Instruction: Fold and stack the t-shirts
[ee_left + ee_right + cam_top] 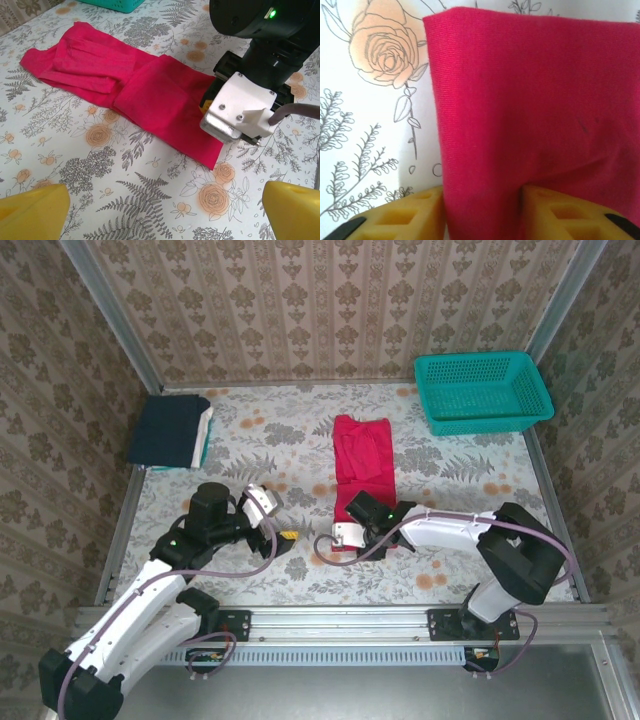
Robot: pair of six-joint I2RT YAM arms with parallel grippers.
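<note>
A fern-and-rose printed worktop (480, 470), boxed in by brown damask wallpaper (330, 300), carries a bright red cloth t-shirt (362, 455) at its middle, folded lengthwise into a strip; the right pincer (482, 215) straddles the near hem, seemingly to lift it for the cross-fold, though a firm clamp cannot be told; the left pincer (165, 215) hangs wide open nearby. The folded stack (170, 428), dark navy on top, sits far left.
</note>
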